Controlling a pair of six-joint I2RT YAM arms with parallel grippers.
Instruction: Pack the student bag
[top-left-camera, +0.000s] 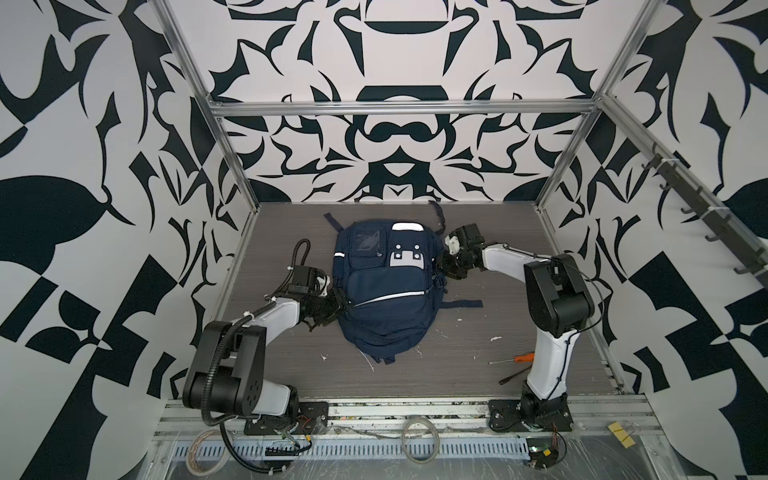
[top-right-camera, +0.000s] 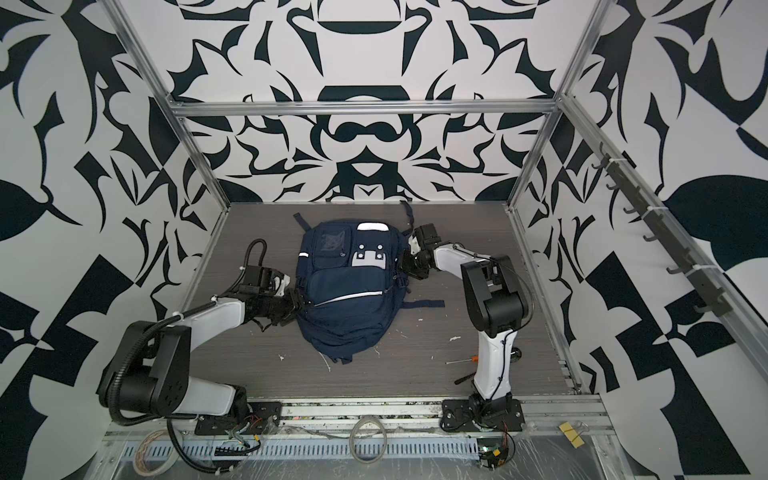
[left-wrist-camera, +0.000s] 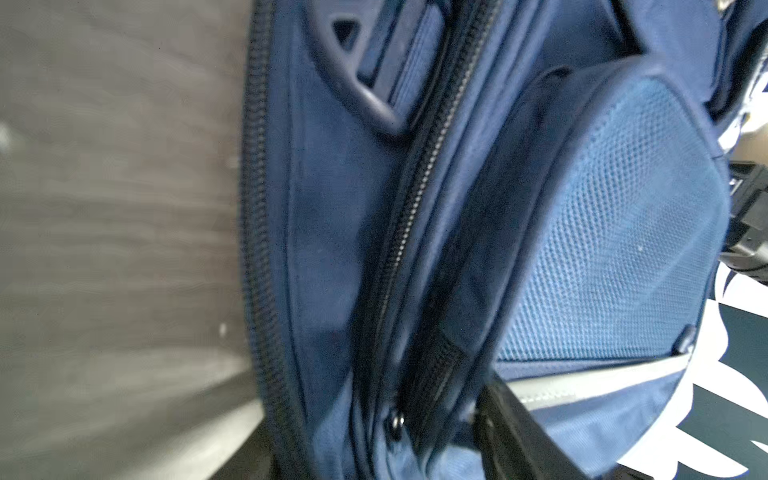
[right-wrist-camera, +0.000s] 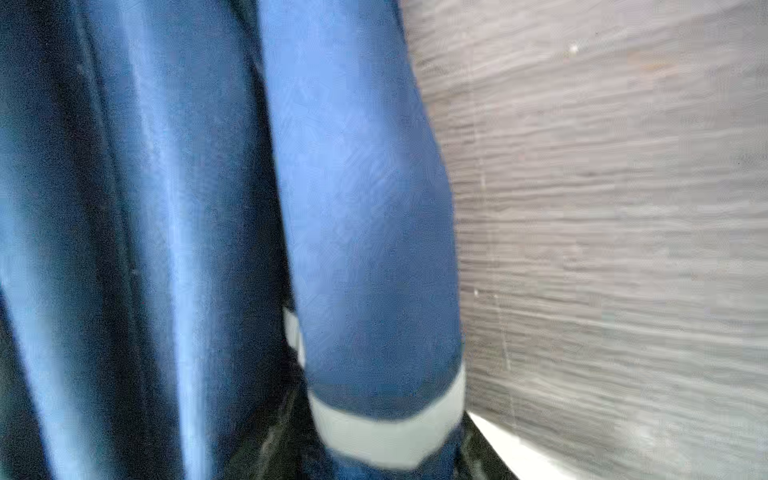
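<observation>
- Student bag (top-left-camera: 384, 291) lies flat, front up, mid-way on the grey wood-grain tabletop (top-left-camera: 478, 345).
- Left gripper (top-left-camera: 337, 305) sits at its left flank, right gripper (top-left-camera: 441, 266) at its right; whether either claw is clamped, I can't tell.
- Black-and-white patterned walls (top-left-camera: 395, 145) surround.

Navy student bag (top-left-camera: 386, 299) flat, front up
</observation>
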